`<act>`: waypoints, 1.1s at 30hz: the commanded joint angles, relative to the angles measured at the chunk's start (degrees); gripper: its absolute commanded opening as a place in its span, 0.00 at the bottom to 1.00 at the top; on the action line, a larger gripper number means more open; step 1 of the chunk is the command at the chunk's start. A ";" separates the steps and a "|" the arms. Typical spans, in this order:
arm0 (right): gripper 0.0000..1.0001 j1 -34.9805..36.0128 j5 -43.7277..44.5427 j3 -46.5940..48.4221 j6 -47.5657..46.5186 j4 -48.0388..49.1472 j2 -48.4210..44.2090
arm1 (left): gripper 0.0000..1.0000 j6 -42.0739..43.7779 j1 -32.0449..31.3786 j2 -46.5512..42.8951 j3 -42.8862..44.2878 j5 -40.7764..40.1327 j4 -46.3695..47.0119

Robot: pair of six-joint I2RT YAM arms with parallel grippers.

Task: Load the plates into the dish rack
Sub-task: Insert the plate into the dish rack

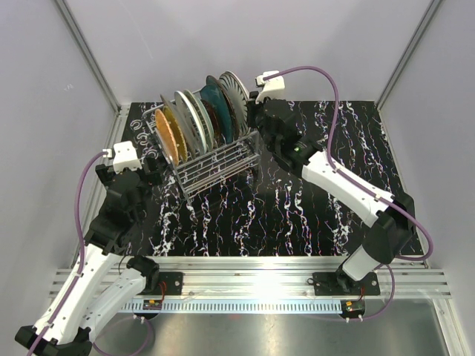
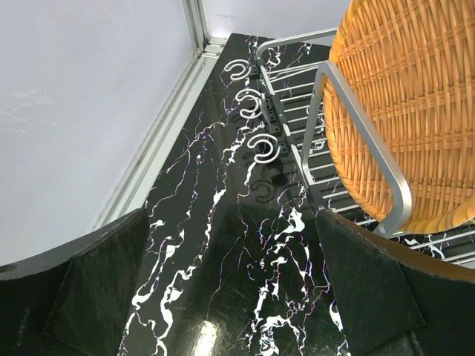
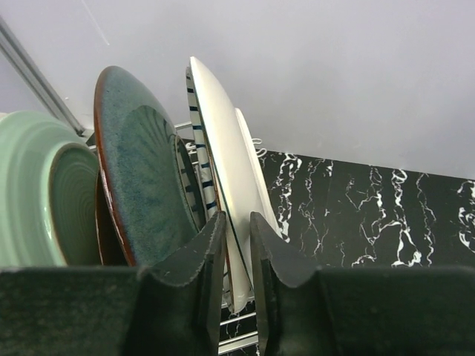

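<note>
The silver wire dish rack [image 1: 215, 162] stands at the back left of the table with several plates on edge in it. From front to back I see the orange woven plate [image 1: 169, 137], a grey plate [image 1: 187, 119], the pale blue-green plate [image 1: 202, 113], the dark teal plate [image 1: 215, 100] and the white black-striped plate [image 1: 236, 90]. My right gripper [image 3: 237, 230] is at the rack's far end, its fingers closed on the striped plate's rim [image 3: 223, 148], beside the teal plate [image 3: 141, 170]. My left gripper [image 2: 230, 282] is open and empty over the table, just left of the rack [image 2: 356, 126] and the orange plate [image 2: 415, 96].
White C-shaped hooks [image 2: 263, 148] stick out from the rack's left side. The metal frame and white wall [image 2: 82, 111] run close along the left. The black marbled table [image 1: 297, 208] spreads out in front of and right of the rack.
</note>
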 commanded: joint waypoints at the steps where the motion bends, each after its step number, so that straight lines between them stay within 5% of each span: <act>1: 0.27 -0.36 -3.18 2.25 1.92 1.86 -1.39 | 0.99 0.31 0.32 -0.59 0.12 0.70 2.88; 22: 0.26 -1.06 -3.98 6.64 4.90 0.10 -3.06 | 0.99 0.22 0.32 -0.76 0.12 1.05 2.88; 33: 0.24 -8.18 -18.73 10.86 16.77 -3.68 -1.22 | 0.99 0.22 0.32 -0.76 0.21 1.31 2.87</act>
